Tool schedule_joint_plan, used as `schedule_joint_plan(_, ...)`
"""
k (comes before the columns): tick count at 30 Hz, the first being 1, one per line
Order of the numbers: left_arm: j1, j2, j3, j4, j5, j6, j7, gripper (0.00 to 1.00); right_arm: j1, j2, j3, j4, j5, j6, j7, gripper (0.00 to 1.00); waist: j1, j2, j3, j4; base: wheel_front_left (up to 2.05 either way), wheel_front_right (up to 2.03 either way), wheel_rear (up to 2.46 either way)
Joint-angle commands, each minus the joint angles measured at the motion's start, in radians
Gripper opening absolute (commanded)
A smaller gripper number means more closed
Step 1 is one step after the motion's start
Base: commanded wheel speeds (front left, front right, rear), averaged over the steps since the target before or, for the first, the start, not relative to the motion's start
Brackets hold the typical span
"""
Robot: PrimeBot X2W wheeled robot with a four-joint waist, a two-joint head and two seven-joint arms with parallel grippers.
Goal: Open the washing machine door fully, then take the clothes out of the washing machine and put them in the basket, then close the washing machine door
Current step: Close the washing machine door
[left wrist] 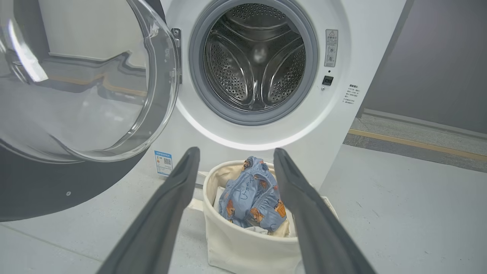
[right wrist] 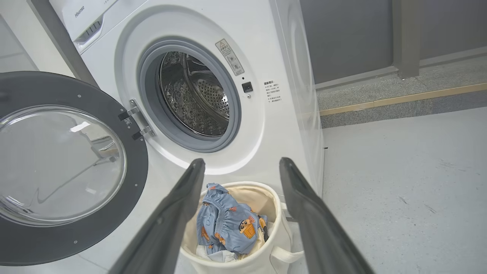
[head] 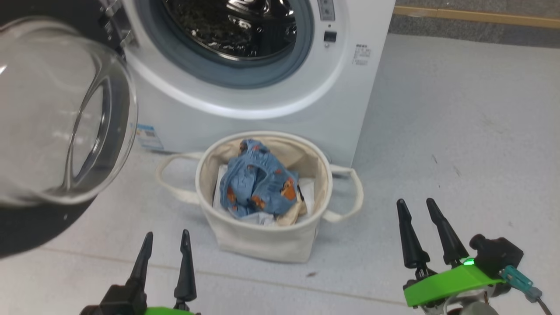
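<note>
Clothes [head: 258, 186] lie bunched inside the basket [head: 262, 240]: blue fabric w/ orange figures on top and a cream bit at the lower right, over a white sheet [head: 308, 189]. The basket stands upright on the floor [head: 459, 131], right at the foot of the washing machine [head: 271, 118] and just below the drum mouth. Its two loop handles stick out to either side.

The washing machine door [head: 26, 232] is swung wide open on the robot's left, hinged at the left edge of the mouth. Its clear glass bulge faces the cameras, w/ the black rim round it. The drum [head: 236, 26] shows bare perforated metal in both wrist views. A blue label [head: 148, 136] sits at the lower left corner of the machine's front, next to the door's edge.

The left gripper [head: 168, 232] hangs over the floor front-left of the basket, not touching it. Its fingers are apart w/ nothing btwn them, so no grip on anything. The right gripper [head: 415, 201] is off to the basket's right, clear of the handle, fingers likewise spread and holding nothing. A green light [head: 469, 262] glows on its green mount. In both wrist views the basket and clothes show further off, framed btwn the two dark fingers.
</note>
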State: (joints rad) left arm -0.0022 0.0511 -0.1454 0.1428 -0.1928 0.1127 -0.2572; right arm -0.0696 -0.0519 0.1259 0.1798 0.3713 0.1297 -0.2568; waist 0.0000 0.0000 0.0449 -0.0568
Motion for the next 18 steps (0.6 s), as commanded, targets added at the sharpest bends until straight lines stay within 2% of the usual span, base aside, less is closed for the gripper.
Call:
schedule_joint_plan(1,-0.041,-0.001,0.03,-0.033,0.012,-0.004,-0.005,1.0,-0.027,0.002,0.025,-0.031,0.007,0.001,-0.005,1.0,0.0,0.0,0.002,0.002,-1.47,1.47,0.0)
schedule_joint_plan(8,-0.045,-0.001,0.024,-0.035,0.031,-0.001,-0.005,1.0,-0.028,0.002,0.026,-0.034,0.01,0.001,-0.005,1.0,0.0,0.0,0.007,0.013,-0.92,0.92,0.0)
schedule_joint_plan(18,-0.056,-0.001,0.009,-0.063,0.035,0.011,-0.005,1.0,-0.039,0.002,0.08,-0.057,0.003,0.001,-0.005,1.0,0.0,0.0,0.015,0.099,-0.07,0.07,0.0)
